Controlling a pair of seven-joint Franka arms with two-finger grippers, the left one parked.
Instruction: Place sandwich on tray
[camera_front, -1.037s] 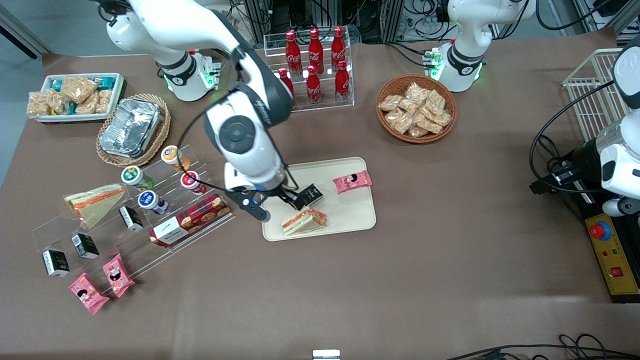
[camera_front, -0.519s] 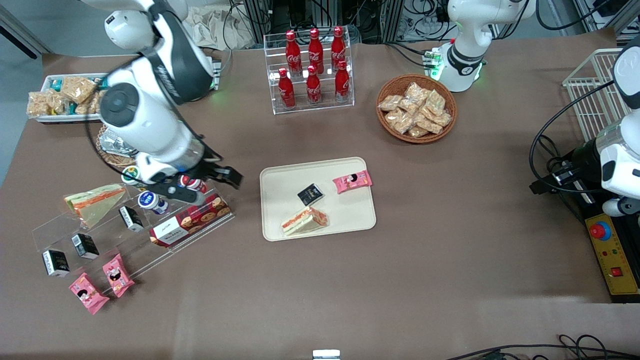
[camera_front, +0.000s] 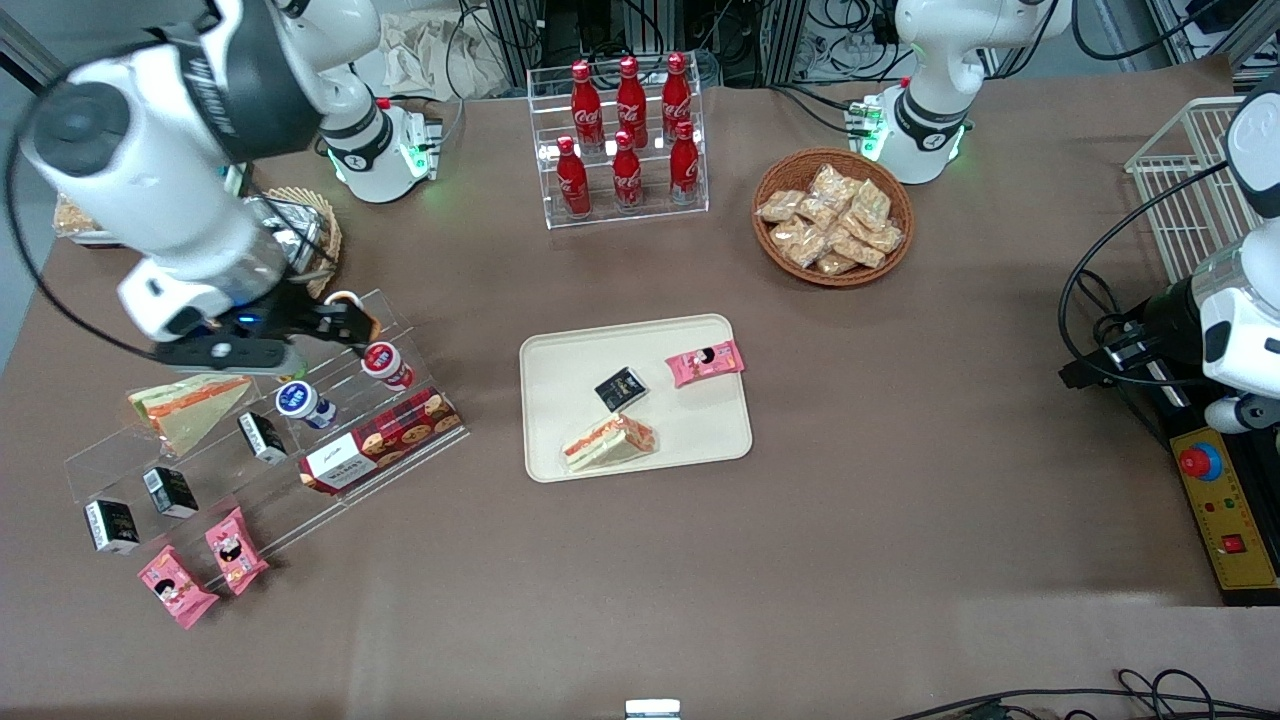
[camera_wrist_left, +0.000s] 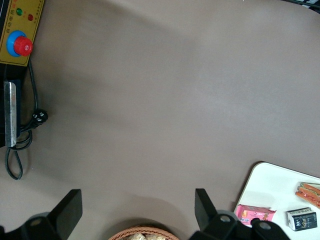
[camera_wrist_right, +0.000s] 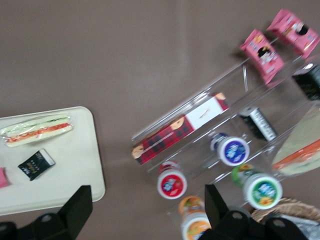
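sandwich (camera_front: 609, 443) lies flat on the tray (camera_front: 700, 425), at the tray edge nearer to the front camera, with its red and white filling showing along one side. it touches nothing else; a small black pack (camera_front: 620, 388) and a pink pack (camera_front: 705, 362) lie on the same tray, a little apart from it. the wrist view shows the same: the sandwich (camera_wrist_right: 37, 130) rests fully inside the rim of the tray (camera_wrist_right: 92, 165).

gripper (camera_front: 290, 335) is high above the clear rack (camera_front: 250, 440), well apart from the tray, toward the working arm's end of the table. its jaws stand wide apart and hold nothing; in the wrist view both fingers (camera_wrist_right: 75, 207) are spread with only the table and rack between them.

the placing itself looks done, so i judge that the step in hand is to retreat. to do it well, the arm should stay high over the rack, so that it does not hit the cups (camera_front: 385, 362) or the other wedge (camera_front: 185, 405), and it should not go back near the tray.

half a second ago the gripper was lower and closer to the tray, just over the rack's end beside the tray. now it is farther from the tray and higher. one second ago it was over the tray, right beside the sandwich. the sandwich and both packs have not moved in this time.
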